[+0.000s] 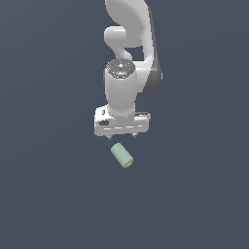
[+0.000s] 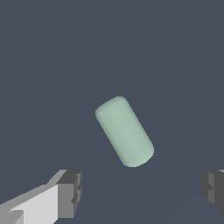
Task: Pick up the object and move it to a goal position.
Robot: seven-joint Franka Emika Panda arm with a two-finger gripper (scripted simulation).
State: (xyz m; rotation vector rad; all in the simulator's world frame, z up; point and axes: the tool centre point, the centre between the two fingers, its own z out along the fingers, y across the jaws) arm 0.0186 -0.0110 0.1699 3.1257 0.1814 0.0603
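Hovering spread above the lying cylinder [image 1: 121, 155], the tool [image 1: 121, 134] should straddle its narrow width before descending.

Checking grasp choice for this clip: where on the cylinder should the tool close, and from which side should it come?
Grip the cylinder at mid-length across its curved sides, coming from above. It lies on its side, skewed in the wrist view, so the tool likely needs turning until its open fingers straddle the width rather than the length. In the exterior view the tool hangs apart from it, not touching.
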